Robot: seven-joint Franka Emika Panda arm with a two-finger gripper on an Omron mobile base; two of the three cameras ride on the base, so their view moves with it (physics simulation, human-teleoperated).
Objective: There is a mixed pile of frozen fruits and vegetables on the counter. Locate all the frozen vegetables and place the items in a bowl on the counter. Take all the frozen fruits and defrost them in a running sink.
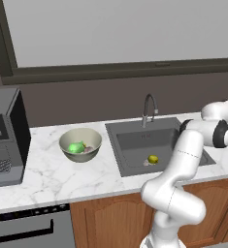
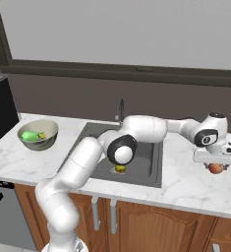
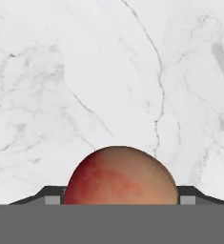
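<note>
- Arm stretched out to the right over the white marble counter (image 2: 186, 187), hand pointing down past the right edge of the sink (image 2: 151, 162).
- Gripper (image 2: 216, 166) low over the red fruit (image 2: 216, 168), which sits on the counter well right of the basin, about midway between the front and back edges.
- In the hand view, red fruit (image 3: 120, 176) set squarely between the two finger tips (image 3: 54, 198), one tip on each side, hugging its flanks; veined marble (image 3: 108, 71) behind it.
- Jaws spread about the width of the fruit; cannot tell from the pictures whether the pads press on it or merely flank it, so grip not settled.
- Fruit apparently resting on the counter, though too small in the right base view to judge contact with the surface.
- Yellow-green fruit (image 1: 153, 159) lying on the sink floor (image 1: 135, 155), toward the near side of the basin, with a small pale patch just left of it.
- Same yellow-green fruit (image 2: 120, 168) partly hidden behind the dark arm joint in the right base view.
- Curved grey faucet (image 1: 149, 107) standing at the far rim of the sink; running water not discernible.
- Beige bowl (image 1: 67, 140) on the counter left of the sink, upright.
- Bright green vegetable (image 1: 76, 147) inside the bowl, pale pinkish vegetable (image 1: 88, 149) just right of it, the two touching or nearly so.
- Dark appliance (image 1: 6, 135) at the far left end of the counter.
</note>
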